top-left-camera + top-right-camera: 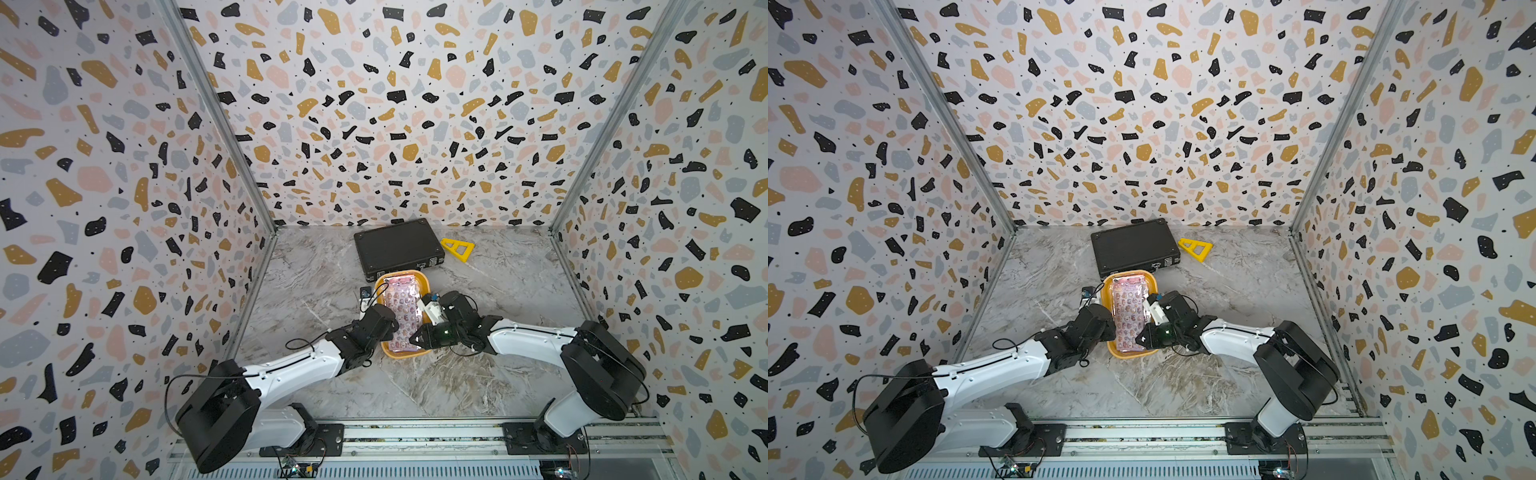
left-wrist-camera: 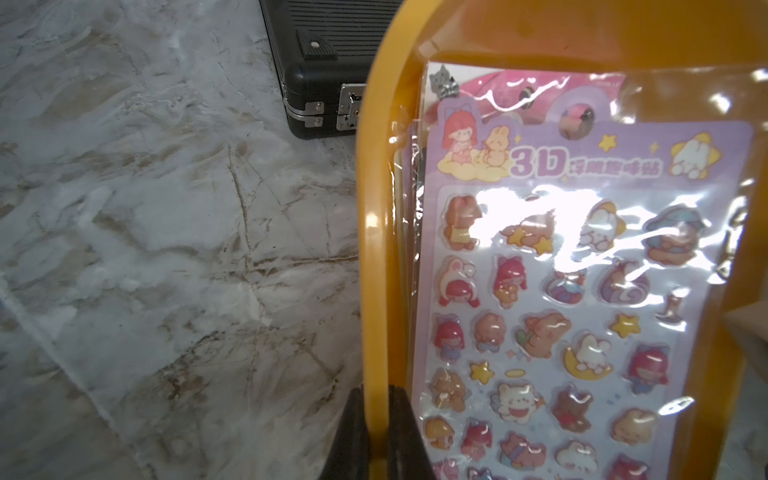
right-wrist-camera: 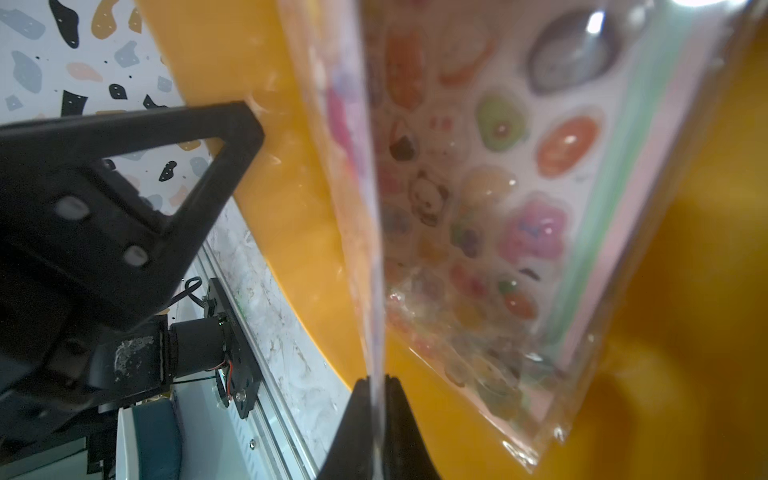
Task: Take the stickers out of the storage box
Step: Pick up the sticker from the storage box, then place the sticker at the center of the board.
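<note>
On the marble table (image 1: 478, 374) the box (image 1: 409, 354) sat mid-way out, stickers (image 1: 401, 309) stacked inside it in glossy sleeves. Just behind its far end lay the black case (image 1: 397, 247), with a yellow ruler (image 1: 457, 249) beside that near the back wall. Both arms reached low from the front rail, angled inward, and their wrists hid parts of the box's long sides in both top views. The left claw (image 2: 376, 415) was clamped on the box's left rim, one finger inside and one outside. The right claw (image 3: 376, 399) was closed tight on the edge of the top sheet's clear sleeve, inside the box.
</note>
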Motion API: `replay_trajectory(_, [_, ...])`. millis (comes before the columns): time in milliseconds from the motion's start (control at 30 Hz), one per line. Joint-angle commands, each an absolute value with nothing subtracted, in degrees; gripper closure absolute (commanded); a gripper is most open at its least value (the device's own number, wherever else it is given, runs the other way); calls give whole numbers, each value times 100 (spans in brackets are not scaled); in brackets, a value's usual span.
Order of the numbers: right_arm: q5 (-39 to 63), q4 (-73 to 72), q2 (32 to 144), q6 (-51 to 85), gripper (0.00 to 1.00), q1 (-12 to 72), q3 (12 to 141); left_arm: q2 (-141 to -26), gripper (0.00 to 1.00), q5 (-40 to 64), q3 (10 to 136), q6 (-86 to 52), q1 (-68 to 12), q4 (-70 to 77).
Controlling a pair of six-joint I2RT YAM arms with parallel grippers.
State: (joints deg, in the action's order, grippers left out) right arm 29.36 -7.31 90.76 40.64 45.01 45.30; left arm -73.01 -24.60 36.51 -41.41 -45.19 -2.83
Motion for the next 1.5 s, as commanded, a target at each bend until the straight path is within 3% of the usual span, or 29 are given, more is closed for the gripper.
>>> replay_trajectory(0, [2945, -641, 8954, 4057, 100, 4518, 4828, -7200, 100, -2704, 3762, -4157, -4545, -450])
replay_trajectory(233, [3186, 307, 8302, 3689, 100, 4518, 5197, -7075, 100, -3050, 3886, -4227, -4545, -858])
replay_trajectory(433, [3100, 2126, 7592, 3080, 100, 4387, 5930, -7157, 100, -3274, 4093, -4327, -4527, -1350])
replay_trajectory(633, [4055, 3517, 7442, 2734, 100, 3376, 6799, -7071, 100, -3215, 4118, -4432, -4236, -1615])
replay_trajectory(767, [4168, 3876, 7523, 2635, 100, 2436, 7212, -6977, 100, -2848, 4011, -4509, -3849, -1622])
replay_trajectory(867, [4383, 3942, 7909, 2651, 100, 1653, 7548, -6905, 100, -2897, 3995, -4515, -3780, -1678])
replay_trajectory(1033, [2048, 5880, 9360, 1922, 100, 1051, 9343, -6717, 100, -2929, 3920, -4522, -3755, -1674])
replay_trajectory(1167, [1642, 6947, 10663, 1563, 100, 789, 10919, -6567, 100, -2879, 3815, -4528, -3762, -1558])
replay_trajectory(1400, [2243, 8625, 12958, 1165, 100, 192, 13721, -6470, 100, -2677, 3719, -4544, -3761, -1423])
replay_trajectory(1467, [2358, 8629, 13225, 1122, 100, 26, 13882, -6490, 100, -2585, 3689, -4551, -3766, -1338])
